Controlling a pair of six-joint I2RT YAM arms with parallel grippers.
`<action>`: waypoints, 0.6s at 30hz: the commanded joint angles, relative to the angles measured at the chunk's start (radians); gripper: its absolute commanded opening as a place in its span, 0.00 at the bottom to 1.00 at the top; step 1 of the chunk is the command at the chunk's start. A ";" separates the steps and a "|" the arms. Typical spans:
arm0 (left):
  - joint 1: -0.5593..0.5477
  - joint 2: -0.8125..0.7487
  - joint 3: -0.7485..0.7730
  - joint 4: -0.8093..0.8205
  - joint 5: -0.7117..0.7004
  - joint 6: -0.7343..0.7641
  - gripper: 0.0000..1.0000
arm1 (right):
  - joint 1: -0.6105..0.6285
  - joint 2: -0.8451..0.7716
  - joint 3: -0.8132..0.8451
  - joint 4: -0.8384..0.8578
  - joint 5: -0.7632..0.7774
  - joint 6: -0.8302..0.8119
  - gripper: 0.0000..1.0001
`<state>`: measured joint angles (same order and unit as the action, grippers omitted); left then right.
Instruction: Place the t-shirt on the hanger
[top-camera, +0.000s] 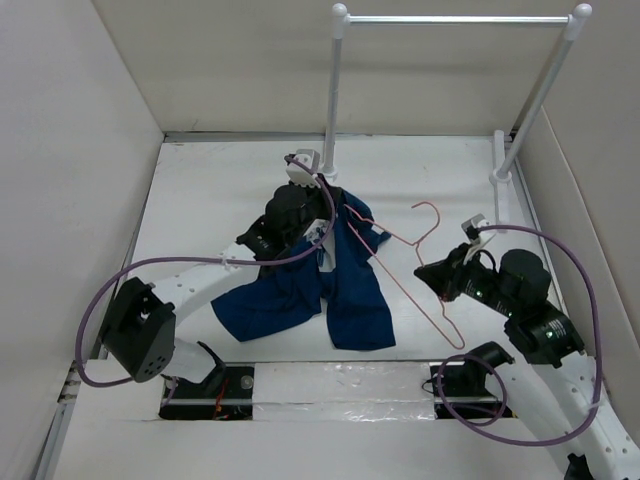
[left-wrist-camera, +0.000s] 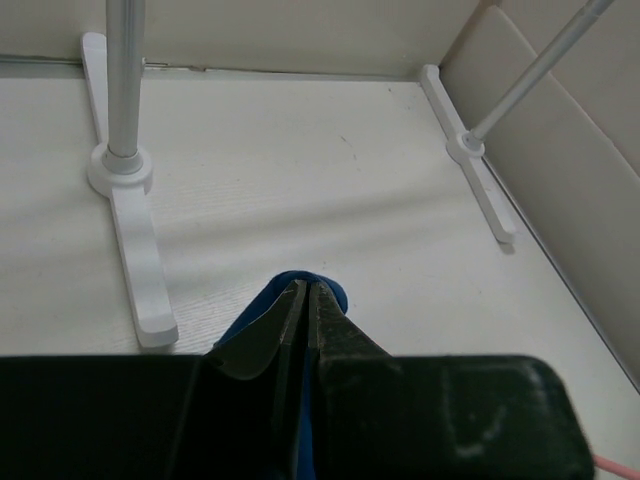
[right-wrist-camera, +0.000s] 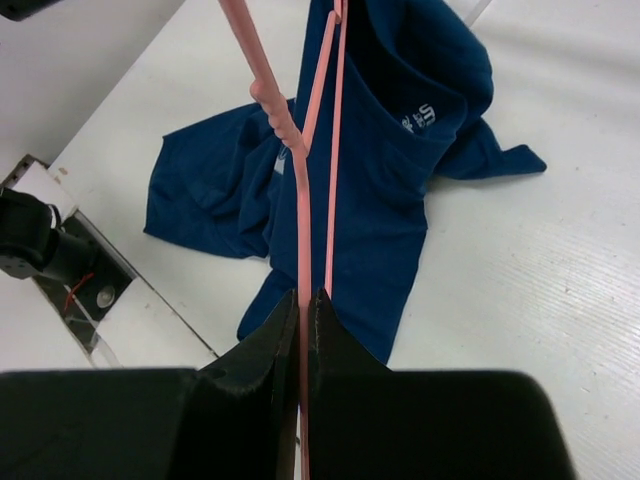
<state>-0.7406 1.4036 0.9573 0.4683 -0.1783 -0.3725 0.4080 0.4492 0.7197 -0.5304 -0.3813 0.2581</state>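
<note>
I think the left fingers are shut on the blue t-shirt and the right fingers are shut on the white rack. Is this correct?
Not quite. The left fingers are shut on the t-shirt, but the right fingers are shut on the pink hanger, not on the white rack. The right wrist view shows the thin wire pinched between them.

The left arm is stretched forward from its base and bent inward toward the middle, with the wrist at its far end. The left gripper is closed, and a fold of the t-shirt is pinched between its fingers. The right arm is folded close to its base. The right gripper is pointed leftward and clamped on the wire of the hanger.
</note>
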 joint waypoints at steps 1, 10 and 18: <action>0.006 -0.066 -0.006 0.052 0.011 -0.014 0.00 | 0.031 0.031 -0.005 0.047 -0.044 -0.005 0.00; -0.048 -0.121 -0.015 0.043 0.054 -0.034 0.00 | 0.103 0.132 0.007 0.197 0.206 0.055 0.00; -0.048 -0.215 -0.042 0.000 -0.116 -0.013 0.00 | 0.146 0.140 0.130 0.144 0.442 0.024 0.00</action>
<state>-0.7902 1.2556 0.9104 0.4332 -0.2115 -0.3943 0.5388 0.6033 0.7589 -0.4374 -0.0921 0.2985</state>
